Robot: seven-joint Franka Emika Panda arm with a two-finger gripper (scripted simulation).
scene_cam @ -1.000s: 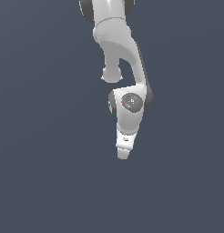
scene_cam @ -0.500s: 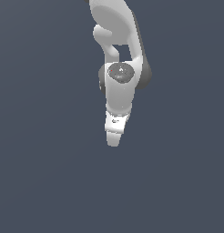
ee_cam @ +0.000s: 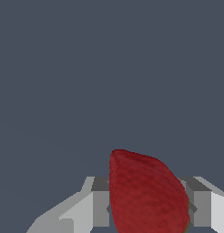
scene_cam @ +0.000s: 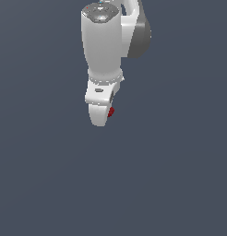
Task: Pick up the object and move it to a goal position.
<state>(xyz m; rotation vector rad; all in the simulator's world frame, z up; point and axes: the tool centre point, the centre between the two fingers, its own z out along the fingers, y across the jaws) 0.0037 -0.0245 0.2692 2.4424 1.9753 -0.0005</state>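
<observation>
The object is a small red strawberry-like lump (ee_cam: 145, 193). In the wrist view it sits between my two grey fingers (ee_cam: 101, 202), which close on it from either side. In the exterior view only a red sliver of it (scene_cam: 110, 112) shows at the side of my white gripper (scene_cam: 105, 115). The gripper hangs from the white arm (scene_cam: 104, 41) in the upper middle of the exterior view, held above the plain dark surface. No goal mark shows in either view.
Only the flat dark grey-blue surface (scene_cam: 170, 184) shows around the arm in both views.
The arm has swung upward and turned, and its wrist now hangs downward in the exterior view. The gripper has risen with the red object in it.
</observation>
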